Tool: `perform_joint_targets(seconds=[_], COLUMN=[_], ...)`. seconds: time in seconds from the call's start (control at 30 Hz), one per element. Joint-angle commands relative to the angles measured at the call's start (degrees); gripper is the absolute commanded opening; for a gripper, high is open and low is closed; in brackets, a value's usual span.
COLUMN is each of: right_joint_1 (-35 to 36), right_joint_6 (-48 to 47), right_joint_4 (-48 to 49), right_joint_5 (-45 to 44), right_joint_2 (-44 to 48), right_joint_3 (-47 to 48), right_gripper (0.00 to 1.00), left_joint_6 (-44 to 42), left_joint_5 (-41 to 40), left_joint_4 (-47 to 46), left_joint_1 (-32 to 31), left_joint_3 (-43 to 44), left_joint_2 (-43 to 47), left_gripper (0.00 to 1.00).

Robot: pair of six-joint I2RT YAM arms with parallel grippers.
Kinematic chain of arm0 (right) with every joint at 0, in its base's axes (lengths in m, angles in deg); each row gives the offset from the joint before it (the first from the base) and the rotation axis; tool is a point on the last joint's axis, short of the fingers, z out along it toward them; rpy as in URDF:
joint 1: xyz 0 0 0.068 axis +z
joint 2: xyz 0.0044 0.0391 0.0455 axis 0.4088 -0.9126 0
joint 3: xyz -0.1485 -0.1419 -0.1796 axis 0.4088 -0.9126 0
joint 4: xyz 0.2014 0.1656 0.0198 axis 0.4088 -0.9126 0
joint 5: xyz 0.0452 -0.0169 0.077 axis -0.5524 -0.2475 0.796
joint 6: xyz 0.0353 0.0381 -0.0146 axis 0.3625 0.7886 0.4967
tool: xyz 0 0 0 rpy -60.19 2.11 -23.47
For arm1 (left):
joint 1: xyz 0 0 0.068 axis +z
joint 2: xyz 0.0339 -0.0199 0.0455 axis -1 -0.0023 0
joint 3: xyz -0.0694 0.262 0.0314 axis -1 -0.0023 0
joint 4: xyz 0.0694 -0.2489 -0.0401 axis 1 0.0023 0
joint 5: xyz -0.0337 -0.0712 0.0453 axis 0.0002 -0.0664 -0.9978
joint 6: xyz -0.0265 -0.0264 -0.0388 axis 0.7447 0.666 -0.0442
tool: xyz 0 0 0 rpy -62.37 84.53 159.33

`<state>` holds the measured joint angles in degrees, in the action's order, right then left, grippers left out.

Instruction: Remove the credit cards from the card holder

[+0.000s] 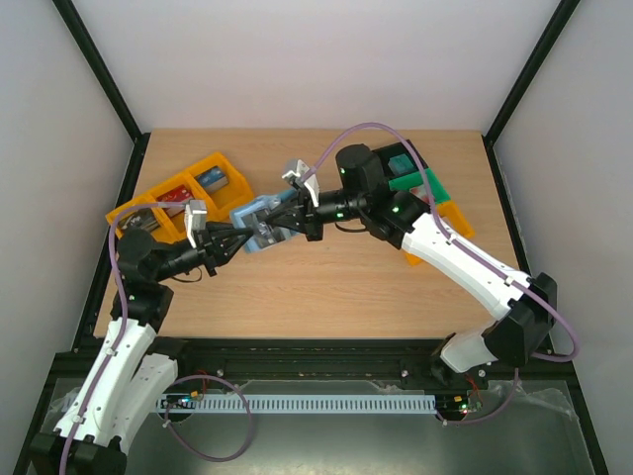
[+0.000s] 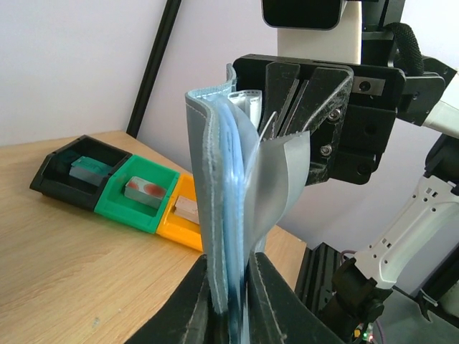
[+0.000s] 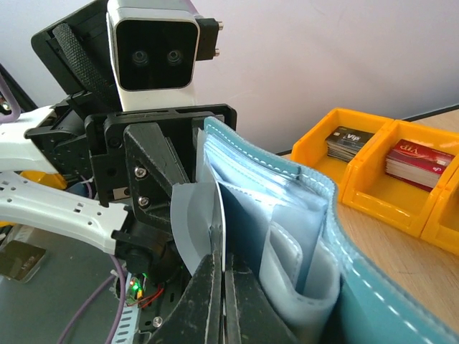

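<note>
The blue-teal card holder (image 1: 259, 220) hangs above the table's middle between both arms. In the left wrist view it stands upright and splayed (image 2: 215, 201), its lower edge pinched in my left gripper (image 2: 231, 255). My right gripper (image 3: 224, 258) comes in from the opposite side. It is shut on a thin pale grey inner flap of the holder (image 3: 373, 287). In the top view my left gripper (image 1: 232, 240) and right gripper (image 1: 287, 220) face each other across the holder. The cards are hidden inside the pockets.
Orange trays (image 1: 188, 193) with stacks of cards lie at the back left. A row of black (image 2: 72, 168), green (image 2: 140, 193) and orange (image 2: 183, 215) trays lies at the back right under the right arm. The side walls stand close.
</note>
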<state>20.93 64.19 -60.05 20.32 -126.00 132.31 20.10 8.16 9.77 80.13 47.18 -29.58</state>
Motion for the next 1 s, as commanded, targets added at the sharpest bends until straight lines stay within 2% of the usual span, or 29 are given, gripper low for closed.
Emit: perform_joint_targets(seconds=[0.0, 0.17, 0.3, 0.43, 0.7, 0.97], right_joint_1=[-1.2, -2.8, -3.0, -4.2, -9.9, -18.0], right_joint_6=[-1.3, -1.8, -2.1, -2.9, -1.8, 4.6], right_joint_4=[-0.9, -1.8, -2.5, -3.5, -3.9, -2.9], right_joint_5=[-0.7, -2.7, -2.7, -3.3, -5.5, -10.3], right_joint_2=[2.5, 3.6, 3.7, 4.1, 7.2, 9.4], right_joint_3=[-0.5, -1.5, -1.4, -1.5, -3.1, -4.2], right_gripper=[0.02, 0.02, 0.02, 0.02, 0.02, 0.02], left_joint_6=[1.5, 2.1, 1.8, 2.5, 5.9, 16.8], left_joint_5=[1.9, 2.0, 1.5, -0.6, -8.9, -24.1], left_joint_4=[-3.4, -3.6, -3.6, -2.7, 0.3, 14.0], left_joint_1=[-0.4, -0.4, -0.3, 0.0, 0.9, 2.7], left_joint_3=[0.3, 0.1, 0.3, 0.6, -1.0, -8.5], left_joint_2=[0.7, 0.7, 0.6, 0.6, 0.8, -0.8], left_gripper=[0.15, 0.17, 0.03, 0.02, 0.02, 0.02])
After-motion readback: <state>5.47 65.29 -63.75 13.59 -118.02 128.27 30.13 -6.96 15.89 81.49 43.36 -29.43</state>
